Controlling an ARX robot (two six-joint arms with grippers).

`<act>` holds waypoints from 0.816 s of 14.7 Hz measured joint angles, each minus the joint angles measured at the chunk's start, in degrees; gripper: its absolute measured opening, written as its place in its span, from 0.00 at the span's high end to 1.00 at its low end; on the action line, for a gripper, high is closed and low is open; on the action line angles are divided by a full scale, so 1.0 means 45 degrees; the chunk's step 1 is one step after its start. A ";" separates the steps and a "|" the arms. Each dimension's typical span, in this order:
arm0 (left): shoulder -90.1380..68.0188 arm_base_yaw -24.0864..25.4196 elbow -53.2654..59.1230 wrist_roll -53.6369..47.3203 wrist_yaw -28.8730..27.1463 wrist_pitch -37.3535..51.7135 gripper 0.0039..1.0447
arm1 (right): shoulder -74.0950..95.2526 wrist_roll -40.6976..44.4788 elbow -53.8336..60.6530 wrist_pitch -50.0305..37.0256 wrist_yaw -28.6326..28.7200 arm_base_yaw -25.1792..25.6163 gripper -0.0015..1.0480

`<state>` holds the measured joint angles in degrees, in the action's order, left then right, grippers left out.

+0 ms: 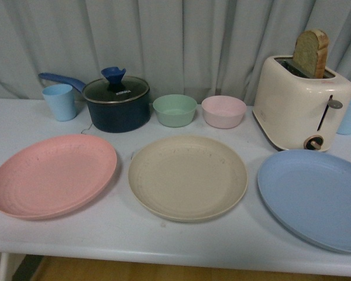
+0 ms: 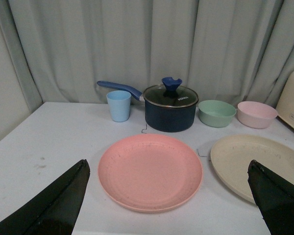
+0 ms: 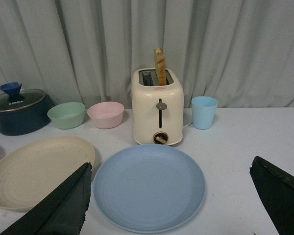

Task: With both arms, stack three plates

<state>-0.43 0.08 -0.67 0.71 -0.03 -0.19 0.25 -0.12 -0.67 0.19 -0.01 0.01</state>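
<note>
Three plates lie side by side on the white table, none on another: the pink plate (image 1: 52, 174) at the left, the beige plate (image 1: 187, 177) in the middle, the light blue plate (image 1: 316, 196) at the right. Neither arm shows in the front view. My left gripper (image 2: 169, 196) hangs open above the table's near edge, its black fingers (image 2: 63, 205) wide on either side of the pink plate (image 2: 150, 171), with the beige plate (image 2: 257, 164) beside it. My right gripper (image 3: 171, 198) is open too, straddling the light blue plate (image 3: 149, 187). Both hold nothing.
Along the back stand a blue cup (image 1: 59, 101), a dark blue lidded pot (image 1: 117, 103) with a long handle, a green bowl (image 1: 175, 110), a pink bowl (image 1: 223, 111), a cream toaster (image 1: 301, 102) with a bread slice, and another blue cup (image 3: 204, 112). A grey curtain hangs behind.
</note>
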 joint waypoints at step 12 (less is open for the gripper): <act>0.0000 0.0000 0.0000 0.0000 0.0000 0.0000 0.06 | 0.0000 0.0000 0.0000 0.0000 0.0000 0.0000 0.06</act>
<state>-0.43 0.08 -0.67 0.71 -0.03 -0.19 0.25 -0.12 -0.67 0.19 -0.01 0.01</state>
